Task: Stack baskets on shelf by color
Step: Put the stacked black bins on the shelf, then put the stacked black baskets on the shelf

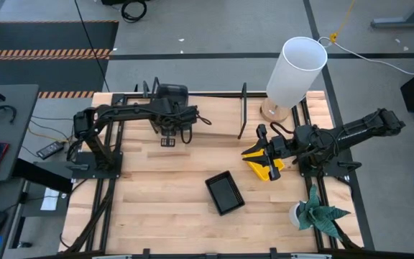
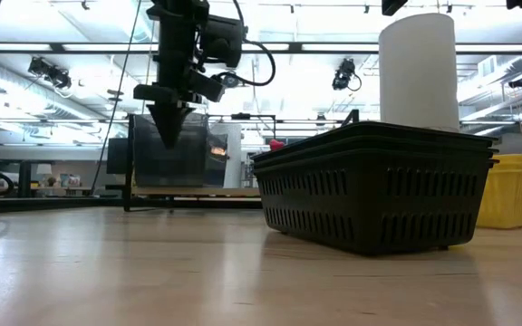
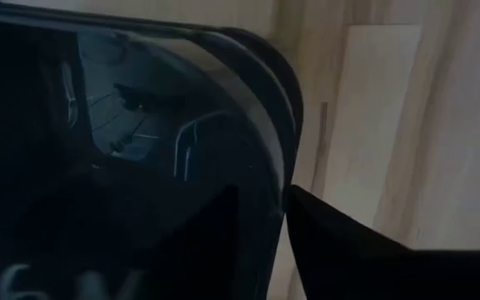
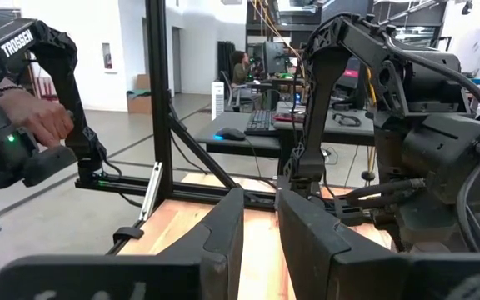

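My left hand (image 2: 167, 127) hangs part open upper left in the low view; its wrist view shows a grey basket (image 3: 140, 150). My right hand (image 1: 267, 155) sits narrow by the yellow baskets (image 1: 263, 167).

The one word that reads clearly is "TROSSEN", in white capitals on the dark upper link of the arm (image 4: 32, 42) seen far off from the right wrist (a separate arm, held by a person's hand). Pale marks on the casing at the edge of both wrist views are too cropped to read.
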Tool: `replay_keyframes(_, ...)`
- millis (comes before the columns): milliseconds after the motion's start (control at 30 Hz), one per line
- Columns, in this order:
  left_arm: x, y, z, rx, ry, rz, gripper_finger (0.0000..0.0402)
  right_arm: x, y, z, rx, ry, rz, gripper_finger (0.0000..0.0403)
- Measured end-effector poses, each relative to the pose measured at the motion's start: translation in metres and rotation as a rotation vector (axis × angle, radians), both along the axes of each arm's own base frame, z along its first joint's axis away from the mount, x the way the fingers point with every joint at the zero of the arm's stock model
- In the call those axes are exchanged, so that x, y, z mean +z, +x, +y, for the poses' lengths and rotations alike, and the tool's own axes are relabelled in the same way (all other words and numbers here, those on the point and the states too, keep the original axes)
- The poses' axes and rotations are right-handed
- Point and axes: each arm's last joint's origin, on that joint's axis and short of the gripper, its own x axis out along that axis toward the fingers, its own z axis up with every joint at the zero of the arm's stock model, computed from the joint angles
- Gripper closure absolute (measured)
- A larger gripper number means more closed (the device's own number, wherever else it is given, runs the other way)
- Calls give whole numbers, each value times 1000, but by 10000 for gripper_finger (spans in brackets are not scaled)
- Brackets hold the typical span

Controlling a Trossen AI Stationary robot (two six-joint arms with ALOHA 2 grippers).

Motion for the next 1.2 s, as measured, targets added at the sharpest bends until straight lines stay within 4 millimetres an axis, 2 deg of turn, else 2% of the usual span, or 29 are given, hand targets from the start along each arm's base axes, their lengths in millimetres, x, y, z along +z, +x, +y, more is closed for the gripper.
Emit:
replay_keyframes(433,4,-2,0,21,50,-1,225,0,0,0,0,0,0,320)
replay_keyframes(733,33,-7,-5,13,76,-87,200,0,0,0,0,0,1,320)
replay_keyframes(967,58,1,-28,13,35,-253,204,0,0,0,0,-1,1,320)
replay_keyframes(1200,65,22,-59,10,-34,-469,219,0,0,0,0,-2,1,320)
